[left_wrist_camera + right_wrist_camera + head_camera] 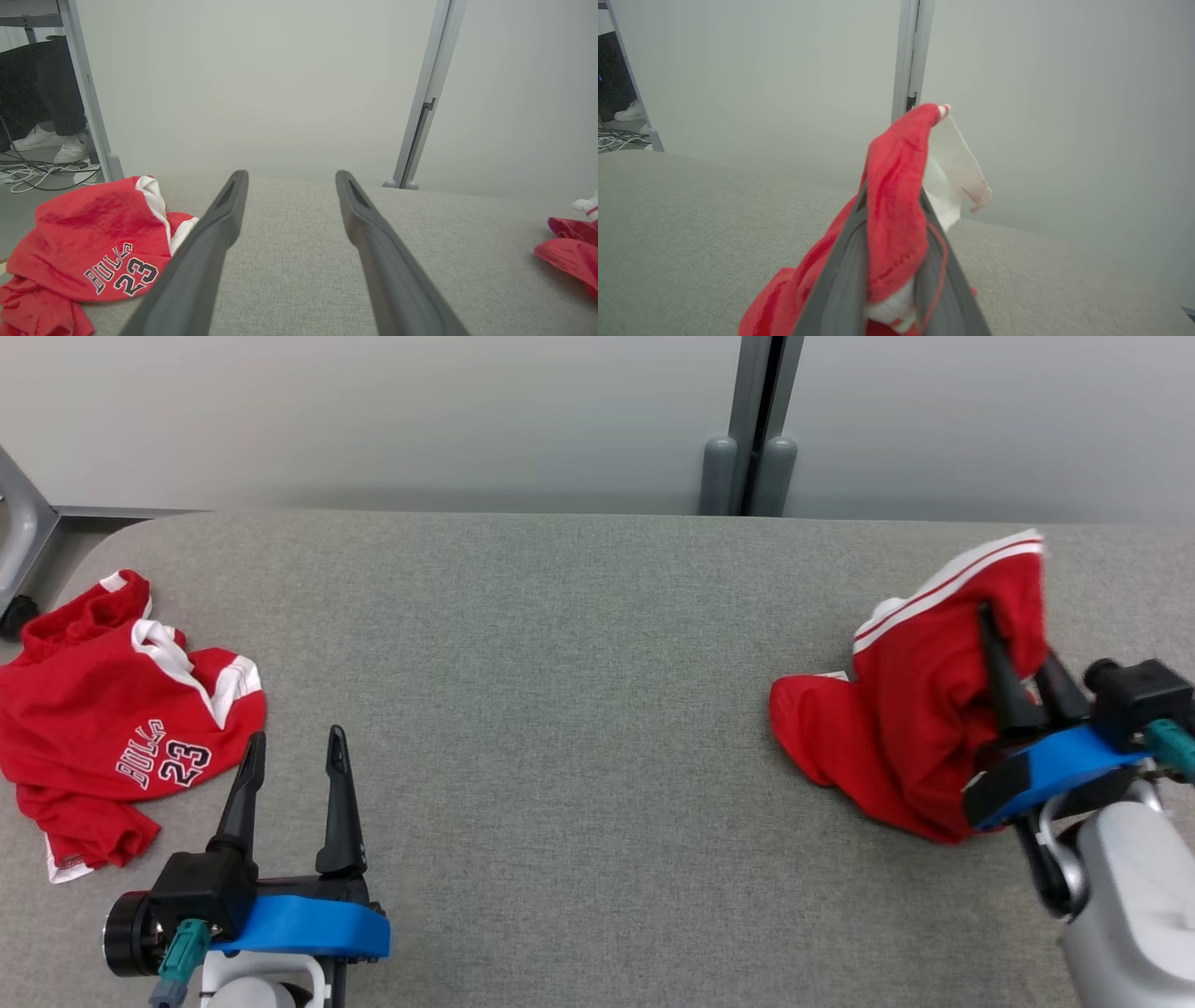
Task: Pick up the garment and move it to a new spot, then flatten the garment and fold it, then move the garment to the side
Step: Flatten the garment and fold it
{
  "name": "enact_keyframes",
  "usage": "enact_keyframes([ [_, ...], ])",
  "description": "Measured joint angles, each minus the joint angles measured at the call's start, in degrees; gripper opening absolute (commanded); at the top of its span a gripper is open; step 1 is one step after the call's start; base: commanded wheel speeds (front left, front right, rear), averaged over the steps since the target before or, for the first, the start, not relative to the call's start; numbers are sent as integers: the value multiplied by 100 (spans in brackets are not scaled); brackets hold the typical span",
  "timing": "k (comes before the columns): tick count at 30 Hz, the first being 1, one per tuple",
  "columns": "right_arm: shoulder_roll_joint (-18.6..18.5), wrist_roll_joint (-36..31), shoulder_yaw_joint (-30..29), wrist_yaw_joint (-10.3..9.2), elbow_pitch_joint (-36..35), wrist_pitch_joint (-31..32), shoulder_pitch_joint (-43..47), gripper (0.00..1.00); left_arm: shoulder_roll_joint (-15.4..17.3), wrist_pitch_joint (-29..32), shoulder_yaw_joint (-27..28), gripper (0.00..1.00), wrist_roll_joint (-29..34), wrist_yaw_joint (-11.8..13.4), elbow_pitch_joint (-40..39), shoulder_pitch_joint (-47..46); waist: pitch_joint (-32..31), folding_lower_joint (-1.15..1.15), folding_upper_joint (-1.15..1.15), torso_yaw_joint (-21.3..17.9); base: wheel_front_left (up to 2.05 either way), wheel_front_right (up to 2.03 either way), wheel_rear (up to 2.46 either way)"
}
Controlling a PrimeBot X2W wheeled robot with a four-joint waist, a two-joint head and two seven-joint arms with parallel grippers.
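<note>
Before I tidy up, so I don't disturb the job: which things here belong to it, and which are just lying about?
In the job: red garment, pinched by the right gripper; grey table.
Lying about for now: Bulls 23 jersey, left of the open left gripper; floor cables.

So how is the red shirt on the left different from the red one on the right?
The left garment lies crumpled on the table, untouched; the right garment is pinched by the right gripper and partly lifted. The left garment shows "BULLS 23" lettering; the right garment shows none, just white stripes. Both are red with white trim.
</note>
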Motion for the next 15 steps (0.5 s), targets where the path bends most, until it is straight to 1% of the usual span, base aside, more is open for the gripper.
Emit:
enact_keyframes([
  [4, 354, 38, 731, 0, -24, 14, -12, 0, 1, 0, 18, 100, -12, -9, 1, 6, 5, 0, 0, 96, 0, 0, 0],
  [7, 639, 63, 1243, 0, 87, 14, -60, 0, 0, 0, 9, 100, -58, -8, 11, 8, 23, 1, 0, 175, 0, 0, 0],
  [11, 1032, 180, 1915, 0, 391, 8, -225, 0, 1, 0, -25, 100, -85, -7, 31, 6, 46, 1, 0, 291, 0, 0, 0],
  [15, 1225, 322, 2532, 0, 808, 0, -364, 0, 1, 0, -82, 100, -132, 2, 59, -12, 73, 0, 0, 408, 0, 0, 0],
])
